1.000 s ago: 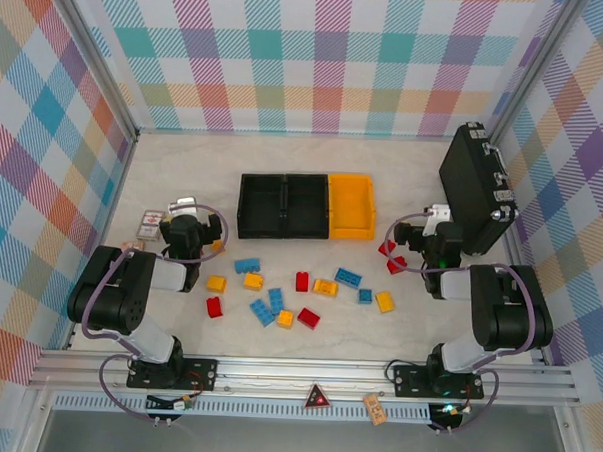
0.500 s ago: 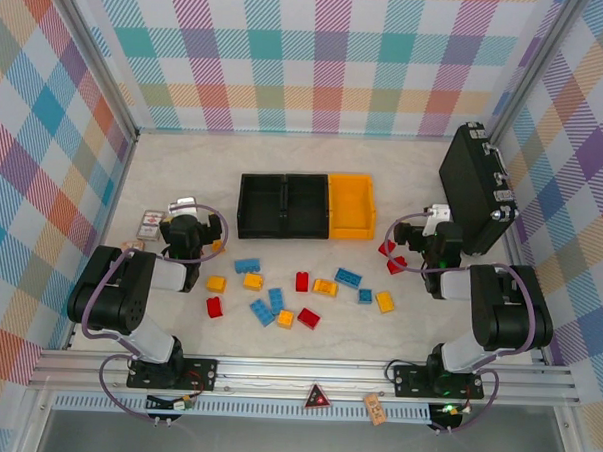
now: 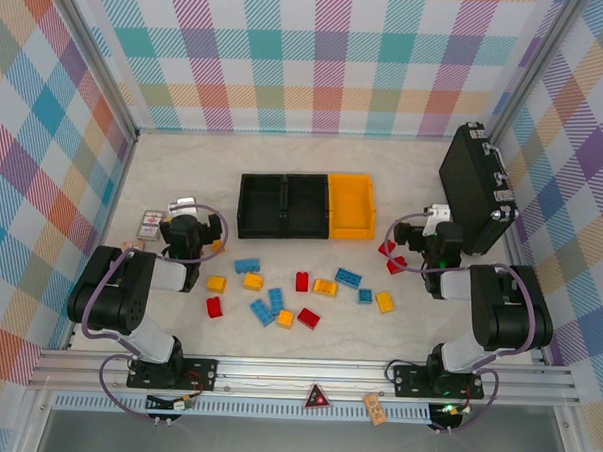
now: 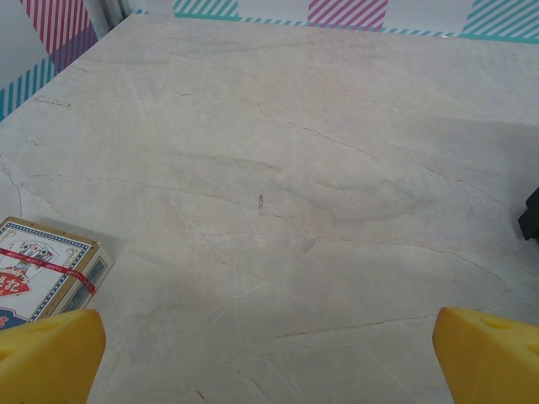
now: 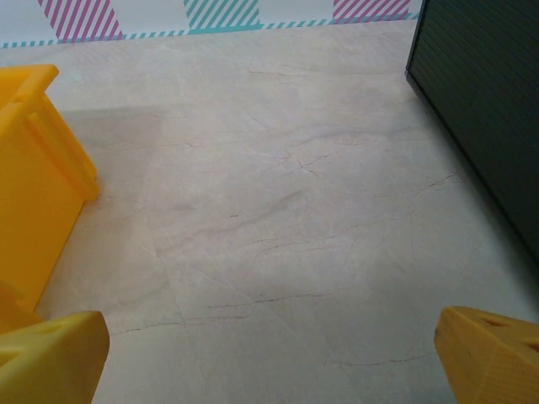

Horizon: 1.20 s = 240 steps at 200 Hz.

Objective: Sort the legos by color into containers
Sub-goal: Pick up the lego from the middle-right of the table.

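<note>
Red, blue and yellow-orange legos (image 3: 268, 308) lie scattered across the marble-patterned surface (image 3: 184, 171), in front of the three containers (image 3: 284, 207). These stand in a row, two black and one yellow-orange at the right end. The left hand (image 4: 268, 358) sits low beside a card pack (image 4: 42, 269), fingers spread wide and grasping nothing. The right hand (image 5: 269, 362), likewise spread and unladen, sits between the yellow-orange container and a black case (image 5: 480, 101). Two red bricks (image 3: 387, 249) appear to lie just beside it.
</note>
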Available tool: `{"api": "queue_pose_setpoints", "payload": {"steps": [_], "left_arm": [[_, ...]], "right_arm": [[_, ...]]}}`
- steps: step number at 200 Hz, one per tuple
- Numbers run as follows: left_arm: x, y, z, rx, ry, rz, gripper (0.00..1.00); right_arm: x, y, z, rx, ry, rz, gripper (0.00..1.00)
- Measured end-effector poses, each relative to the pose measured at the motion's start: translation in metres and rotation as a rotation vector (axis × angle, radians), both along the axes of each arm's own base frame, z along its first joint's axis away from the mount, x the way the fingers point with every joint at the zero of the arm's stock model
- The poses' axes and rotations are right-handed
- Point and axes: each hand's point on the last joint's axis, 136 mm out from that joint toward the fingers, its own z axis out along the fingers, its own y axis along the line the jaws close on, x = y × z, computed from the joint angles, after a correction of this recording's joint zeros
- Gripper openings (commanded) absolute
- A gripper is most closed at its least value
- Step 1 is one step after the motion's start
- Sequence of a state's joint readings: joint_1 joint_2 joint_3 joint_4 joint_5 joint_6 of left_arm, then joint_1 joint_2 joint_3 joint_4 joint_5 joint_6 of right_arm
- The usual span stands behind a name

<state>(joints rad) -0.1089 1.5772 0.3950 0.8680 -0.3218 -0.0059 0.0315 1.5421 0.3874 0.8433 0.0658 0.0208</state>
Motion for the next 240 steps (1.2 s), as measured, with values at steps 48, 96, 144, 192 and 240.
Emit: {"api": "queue_pose_setpoints", "payload": {"steps": [48,96,144,192,240], "left_arm": [[0.0,-0.003,0.002,0.0,0.044,-0.019,0.99],[0.009,-0.005,0.067,-0.024,-0.032,-0.016,1.0],[0.024,-0.021,0.115,-0.312,-0.022,0.006,1.0],[0.016,-0.06,0.091,-0.556,0.151,-0.077,0.92],[-0.024,-0.124,0.066,-0.604,0.328,-0.241,0.85]], "right_arm": [[-0.003,-0.001,0.007,-0.001,0.023,-0.002,0.99],[0.003,0.005,0.07,0.035,-0.044,0.018,0.99],[-0.009,0.007,0.098,0.284,0.058,-0.079,1.0],[-0.025,0.02,0.083,0.437,0.309,-0.11,0.76],[-0.067,0.022,0.025,0.469,0.703,-0.244,0.74]]}}
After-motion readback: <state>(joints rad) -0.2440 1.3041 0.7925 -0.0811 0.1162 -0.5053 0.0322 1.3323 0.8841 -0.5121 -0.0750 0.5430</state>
